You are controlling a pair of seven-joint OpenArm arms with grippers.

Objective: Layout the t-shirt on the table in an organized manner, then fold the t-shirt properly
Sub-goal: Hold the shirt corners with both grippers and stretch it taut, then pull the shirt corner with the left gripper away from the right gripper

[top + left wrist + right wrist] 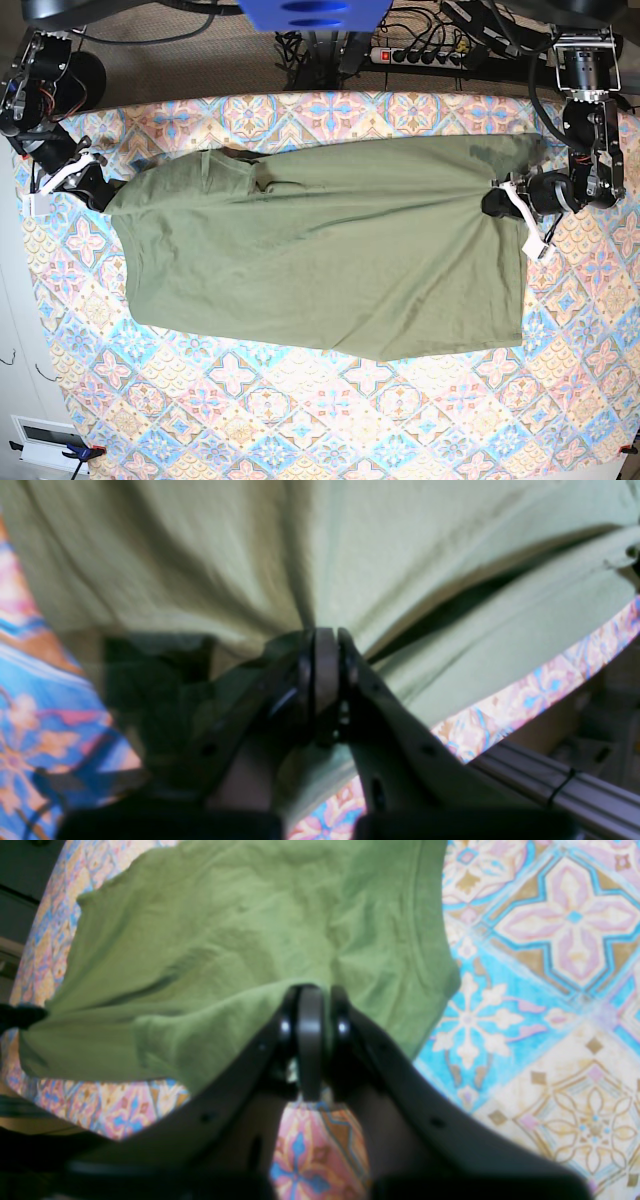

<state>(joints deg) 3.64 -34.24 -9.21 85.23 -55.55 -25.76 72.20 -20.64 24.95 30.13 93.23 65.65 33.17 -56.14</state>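
Note:
The olive-green t-shirt lies spread across the table, stretched sideways between my two grippers. In the base view my left gripper is at the shirt's right edge, shut on the fabric. The left wrist view shows its jaws pinched on gathered cloth, with creases fanning out from the pinch. My right gripper is shut on the shirt's left edge. Seen from the right wrist, that gripper grips the green cloth above the patterned table.
A power strip and cables lie behind the table's far edge. A metal rail runs beyond the table edge near my left gripper. A white box sits off the table's near-left corner. Bare patterned cloth stretches along the front.

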